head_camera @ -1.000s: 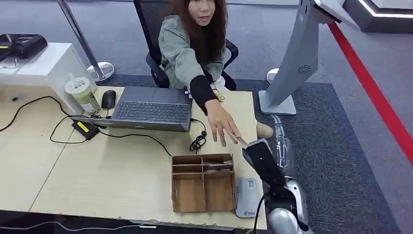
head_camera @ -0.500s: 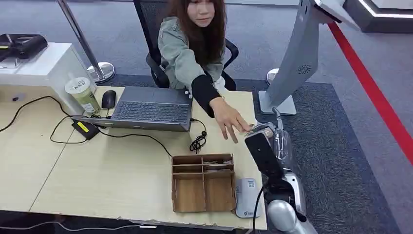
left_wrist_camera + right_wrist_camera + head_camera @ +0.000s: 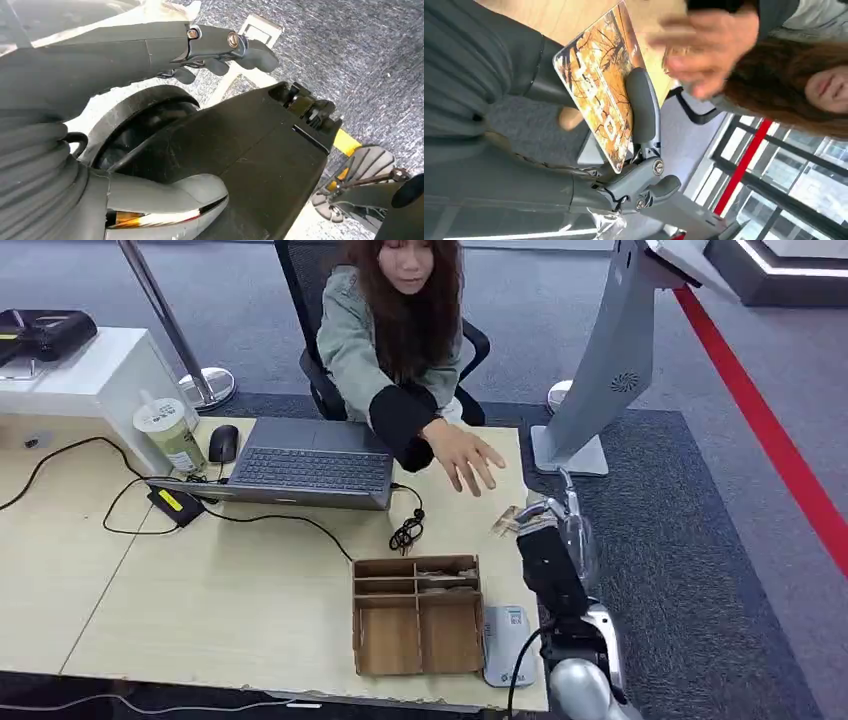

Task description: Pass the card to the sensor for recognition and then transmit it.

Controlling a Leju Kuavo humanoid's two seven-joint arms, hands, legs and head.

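Note:
My right hand (image 3: 538,524) is raised over the table's right edge and holds a card (image 3: 505,520) with an orange and brown pattern. In the right wrist view the card (image 3: 599,95) lies against the thumb, with the index finger pressed on its face. The person's hand (image 3: 465,455) hovers open just beyond the card, apart from it, and appears blurred (image 3: 704,50) in the wrist view. The white card sensor (image 3: 507,645) lies flat on the table near the front edge, below my right forearm. My left hand (image 3: 220,47) hangs by my body, fingers loosely bent, holding nothing.
A cardboard organiser (image 3: 417,615) sits beside the sensor. A laptop (image 3: 310,465), mouse (image 3: 223,443), cup (image 3: 172,435) and cables lie on the wooden table (image 3: 230,580). A seated person faces me across it. A grey kiosk stand (image 3: 600,370) rises at the right.
The person's hand has left the card and pulled back toward the laptop. The card stays in my right hand, which has shifted slightly away from the person.

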